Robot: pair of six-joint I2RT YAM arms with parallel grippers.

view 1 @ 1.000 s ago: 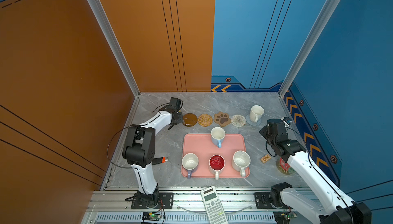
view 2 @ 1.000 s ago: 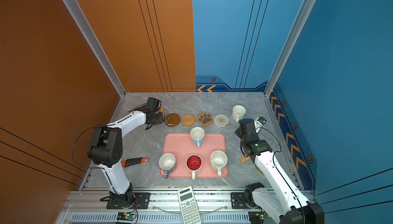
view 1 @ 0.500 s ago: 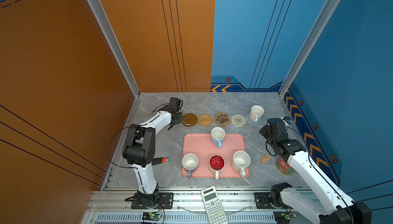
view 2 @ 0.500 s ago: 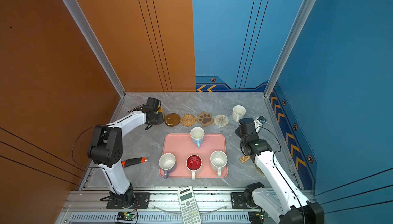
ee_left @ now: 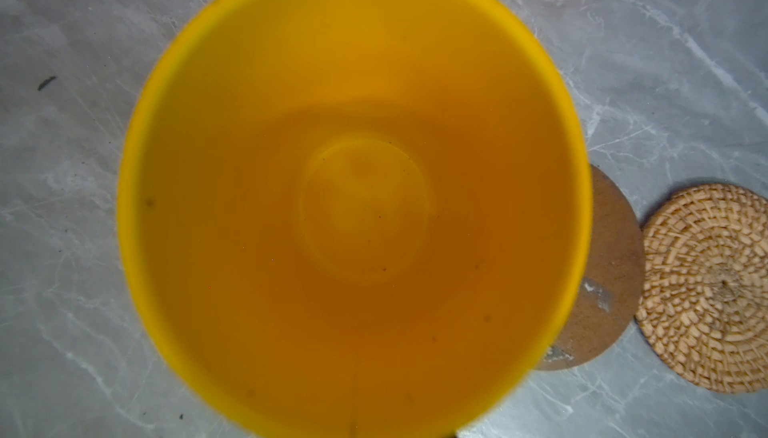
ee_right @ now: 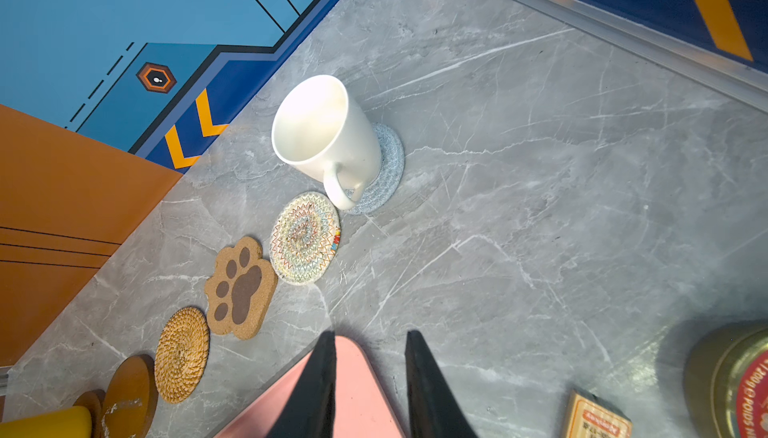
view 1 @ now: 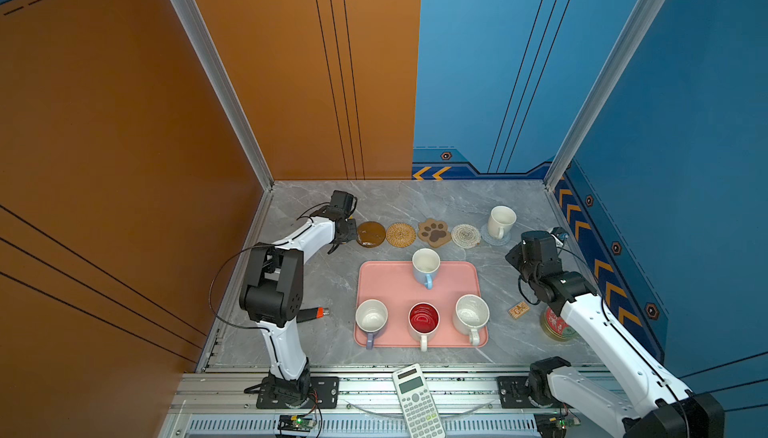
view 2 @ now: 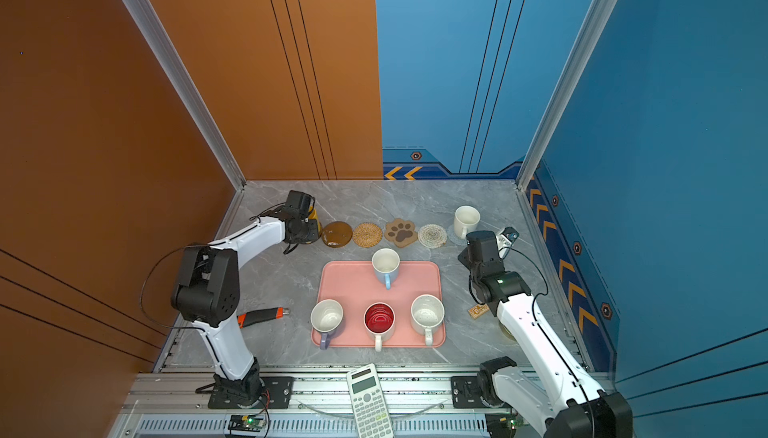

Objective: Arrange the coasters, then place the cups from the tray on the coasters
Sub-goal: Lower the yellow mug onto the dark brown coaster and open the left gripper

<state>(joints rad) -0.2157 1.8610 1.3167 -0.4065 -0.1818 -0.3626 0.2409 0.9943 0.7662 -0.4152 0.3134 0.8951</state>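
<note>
Tray [view 1: 386, 286], pink, lies at the centre of the table [view 1: 415, 203] with four cups on it: light-blue cup [view 1: 425, 267] at its 12 o'clock rim, lilac cup [view 1: 371, 318] at 7, red-lined cup [view 1: 423, 320] at 6, speckled cup [view 1: 471, 315] at 5. The white cup is nearest the right gripper [ee_right: 370, 334], whose fingers are apart and empty over bare table to the right of the tray; a careless swing could clip it.

Yellow cup [ee_left: 353, 207] is at 10 o'clock, at the left gripper [view 2: 305, 230]; whether those fingers clamp it I cannot tell. It hides most of its dark disc [ee_right: 89, 404], so, if off-centre, it may ride onto the scuffed brown disc [view 1: 370, 233] just beside and tilt.

White cup [view 1: 500, 220], at 1 o'clock, stands on the pale-blue coaster [ee_right: 388, 166] with its handle toward the white woven coaster [view 1: 465, 235]; a cup set there may knock it.
</note>
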